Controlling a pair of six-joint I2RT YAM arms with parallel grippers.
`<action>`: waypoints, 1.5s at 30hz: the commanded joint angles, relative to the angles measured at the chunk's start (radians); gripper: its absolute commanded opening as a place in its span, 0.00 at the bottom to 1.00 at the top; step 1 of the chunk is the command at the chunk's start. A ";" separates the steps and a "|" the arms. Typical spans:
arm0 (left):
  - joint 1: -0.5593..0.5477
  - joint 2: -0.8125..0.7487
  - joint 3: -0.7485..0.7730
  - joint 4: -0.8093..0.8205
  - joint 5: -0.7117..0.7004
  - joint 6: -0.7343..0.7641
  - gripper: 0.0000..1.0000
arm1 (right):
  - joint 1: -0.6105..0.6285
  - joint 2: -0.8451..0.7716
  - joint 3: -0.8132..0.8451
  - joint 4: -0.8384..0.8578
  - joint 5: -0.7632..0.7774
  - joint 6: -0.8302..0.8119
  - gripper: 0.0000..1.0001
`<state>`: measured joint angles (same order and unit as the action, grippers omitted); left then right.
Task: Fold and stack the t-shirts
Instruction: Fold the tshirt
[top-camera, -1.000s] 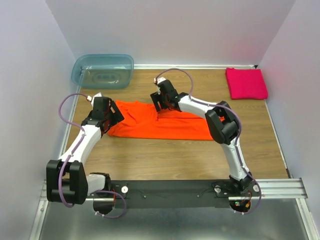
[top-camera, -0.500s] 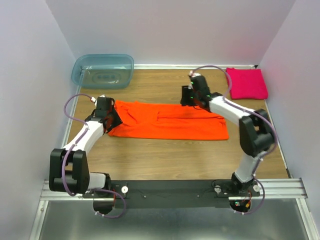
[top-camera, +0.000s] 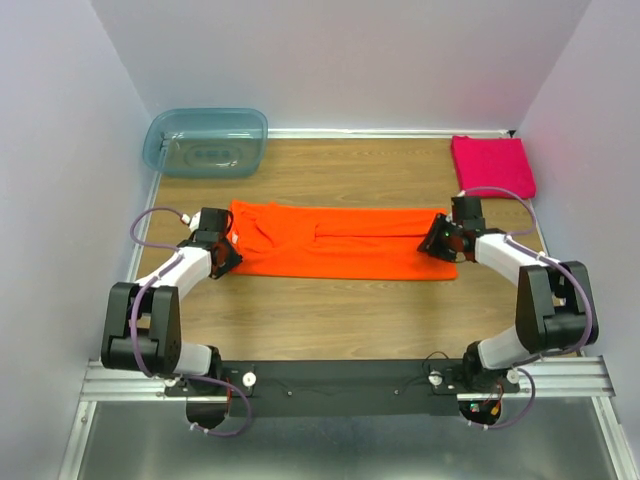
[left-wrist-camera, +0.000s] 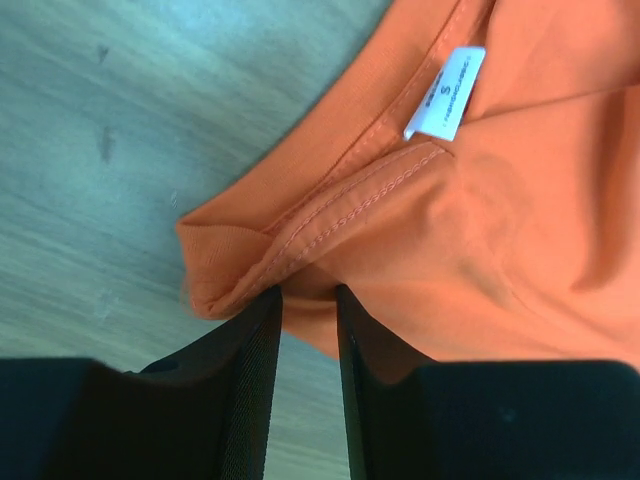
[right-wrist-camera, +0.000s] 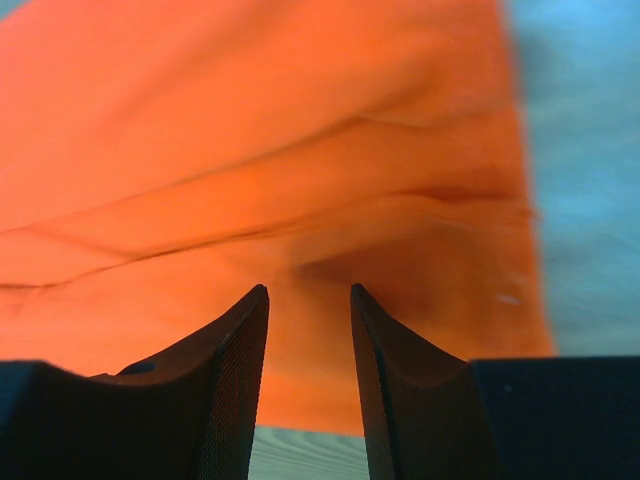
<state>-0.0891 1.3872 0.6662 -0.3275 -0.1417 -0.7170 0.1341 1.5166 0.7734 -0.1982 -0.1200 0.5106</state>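
Fingers of the left tool stand a narrow gap apart at the collar end of the orange t-shirt — a fold of its edge sits between the tips, but whether they pinch it I cannot tell. A white size label shows inside the collar, just ahead of that tool and to its right. The right tool is at the shirt's opposite end, fingers slightly parted with orange cloth between the tips; pinching or only resting, I cannot tell. The shirt lies long and flat on the desk between the two tools. The pink t-shirt lies folded square beyond the right tool, apart from it — the blue-green tub sits beyond the left tool
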 joint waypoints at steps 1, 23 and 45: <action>0.000 0.068 -0.002 0.031 -0.058 -0.041 0.36 | -0.082 -0.042 -0.068 -0.020 -0.015 0.034 0.46; -0.104 -0.010 0.343 -0.136 -0.216 0.039 0.71 | -0.137 -0.173 0.056 -0.280 0.048 -0.107 0.49; -0.225 0.538 0.648 -0.096 -0.145 0.057 0.63 | -0.062 0.301 0.310 -0.184 0.184 -0.159 0.41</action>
<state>-0.3138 1.8767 1.2762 -0.4095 -0.2722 -0.6792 0.0650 1.7924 1.0996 -0.3782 0.0093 0.3641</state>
